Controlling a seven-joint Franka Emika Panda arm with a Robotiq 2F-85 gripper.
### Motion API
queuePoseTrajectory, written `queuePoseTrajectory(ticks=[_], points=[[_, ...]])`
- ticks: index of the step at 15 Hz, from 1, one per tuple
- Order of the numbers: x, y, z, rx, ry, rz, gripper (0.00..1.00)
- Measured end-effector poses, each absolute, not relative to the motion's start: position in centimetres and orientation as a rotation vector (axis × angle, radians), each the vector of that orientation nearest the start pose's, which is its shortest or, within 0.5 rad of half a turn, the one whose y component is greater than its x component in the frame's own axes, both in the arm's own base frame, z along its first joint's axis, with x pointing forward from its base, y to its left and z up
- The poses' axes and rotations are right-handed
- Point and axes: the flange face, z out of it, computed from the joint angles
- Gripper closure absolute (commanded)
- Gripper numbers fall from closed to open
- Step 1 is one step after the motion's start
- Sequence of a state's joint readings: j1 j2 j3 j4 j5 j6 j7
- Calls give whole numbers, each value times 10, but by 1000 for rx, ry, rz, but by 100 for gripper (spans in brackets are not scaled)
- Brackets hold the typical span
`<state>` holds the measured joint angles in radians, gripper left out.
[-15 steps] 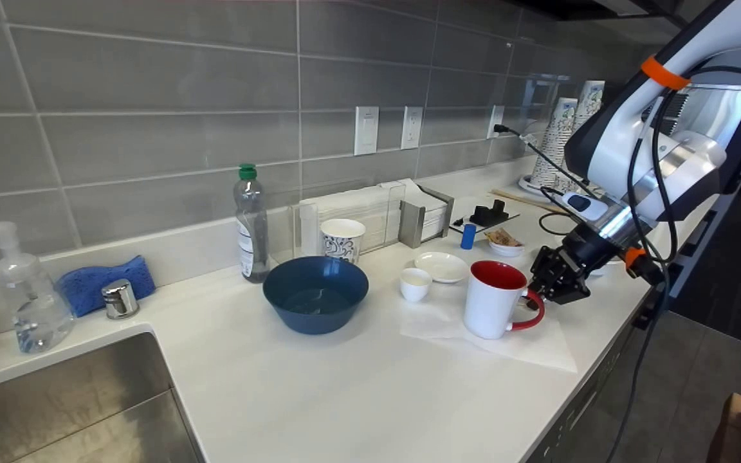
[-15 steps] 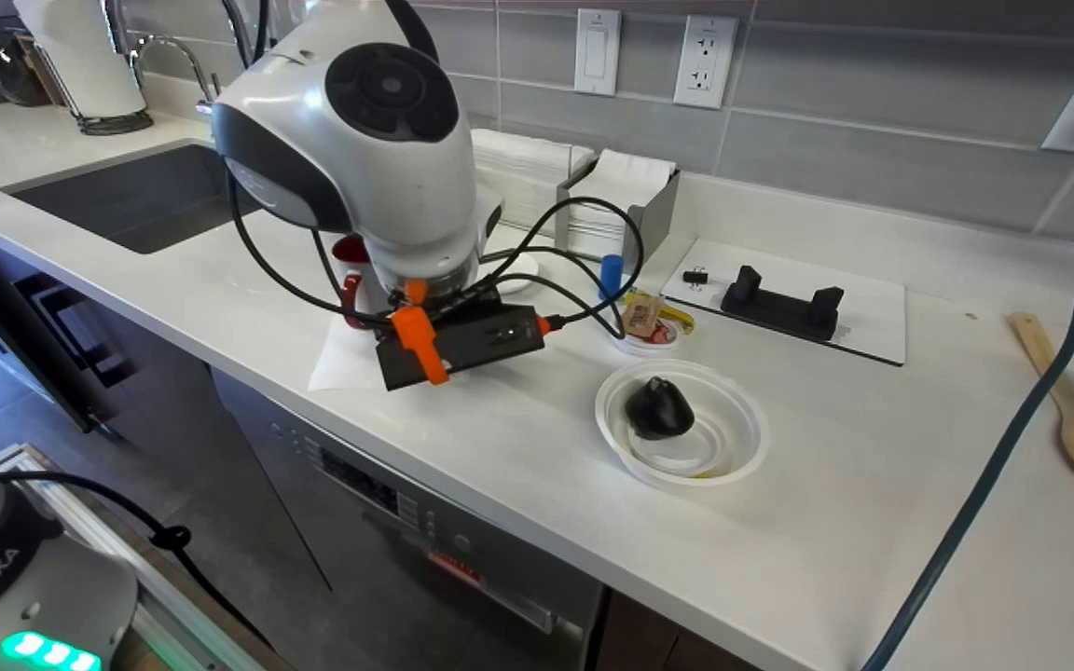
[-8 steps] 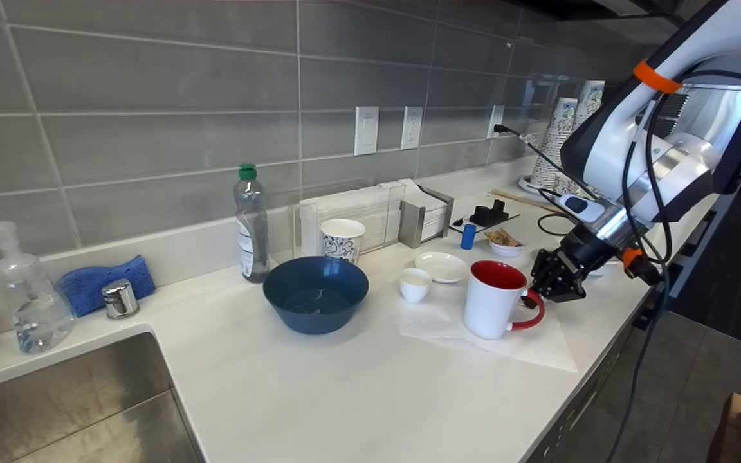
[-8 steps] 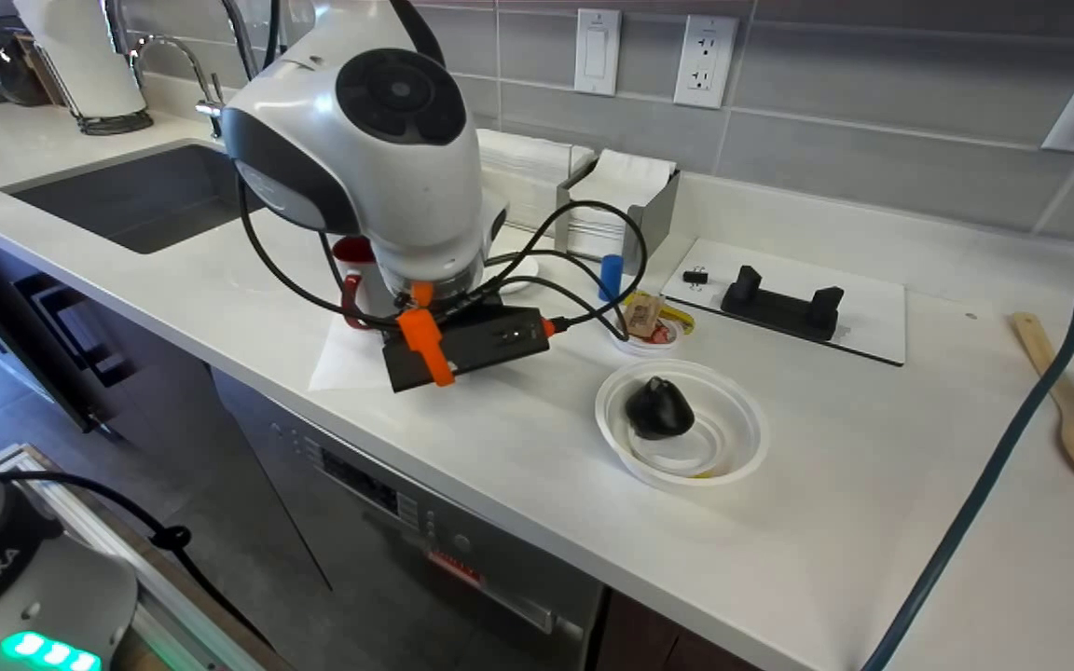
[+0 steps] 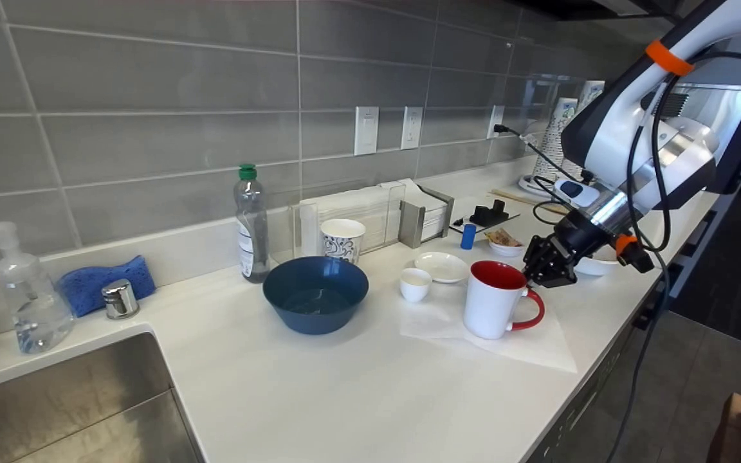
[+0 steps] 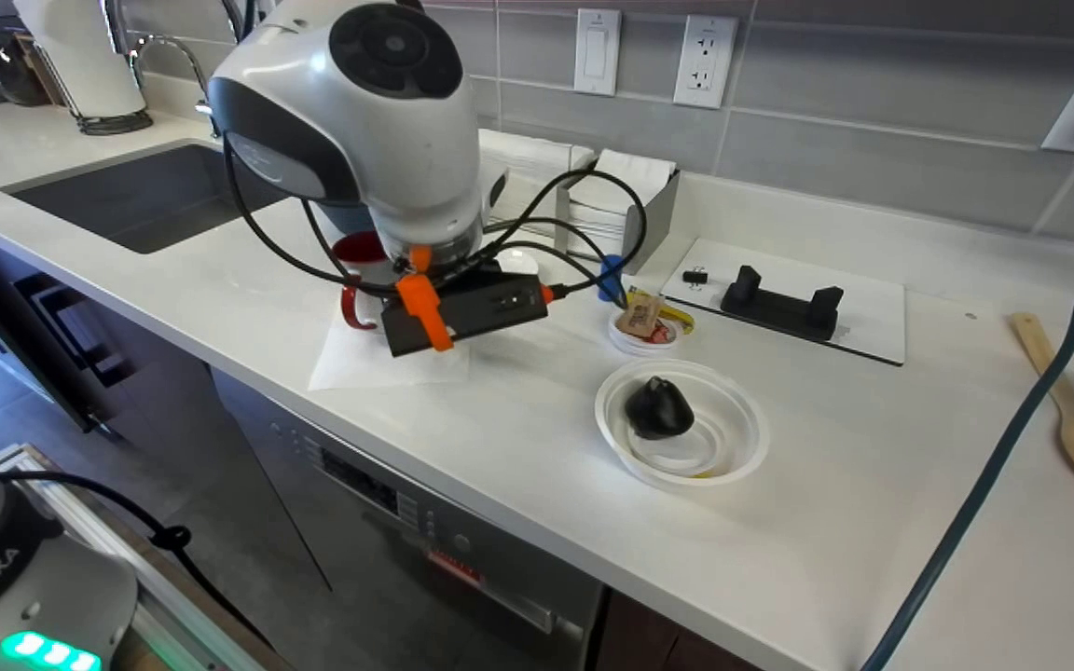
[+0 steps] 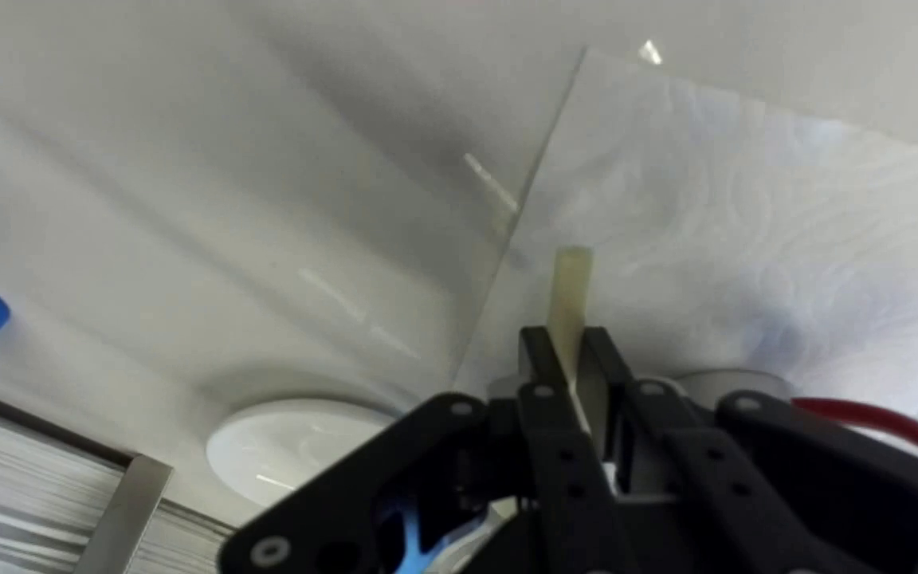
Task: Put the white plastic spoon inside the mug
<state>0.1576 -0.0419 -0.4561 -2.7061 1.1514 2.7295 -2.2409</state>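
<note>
The mug [image 5: 487, 308], white with a red inside and red handle, stands upright on a white paper sheet [image 5: 547, 344]. In an exterior view the arm partly covers the mug [image 6: 360, 248]. Only its red handle [image 7: 897, 421] clearly shows in the wrist view. My gripper [image 5: 538, 273] is just behind the mug, low over the table. In the wrist view the fingers [image 7: 566, 339] are shut on a pale flat strip, the white plastic spoon [image 7: 570, 291]. Its end sticks out past the fingertips. The rest of the spoon is hidden, and it does not show clearly in the exterior views.
A small white cup [image 5: 415, 287] and a saucer [image 5: 441, 267] are beside the mug, with a blue bowl [image 5: 316, 299] farther off. A blue cylinder [image 5: 467, 236] and napkin holder [image 5: 411, 226] stand near the wall. A white plastic bowl [image 6: 744, 424] holds a black object.
My gripper has risen slightly from low behind the mug's handle, and has closed on the strip. The wrist has shifted slightly. The mug has not moved.
</note>
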Motion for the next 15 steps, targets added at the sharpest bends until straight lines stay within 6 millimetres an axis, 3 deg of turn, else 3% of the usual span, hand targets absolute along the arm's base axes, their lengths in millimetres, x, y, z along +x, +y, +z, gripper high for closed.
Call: queuePoseTrajectory(ticks=[8, 15], points=[[398, -120, 311, -2787, -1329, -708, 97], [395, -93, 375, -2832, -1504, -606, 97]])
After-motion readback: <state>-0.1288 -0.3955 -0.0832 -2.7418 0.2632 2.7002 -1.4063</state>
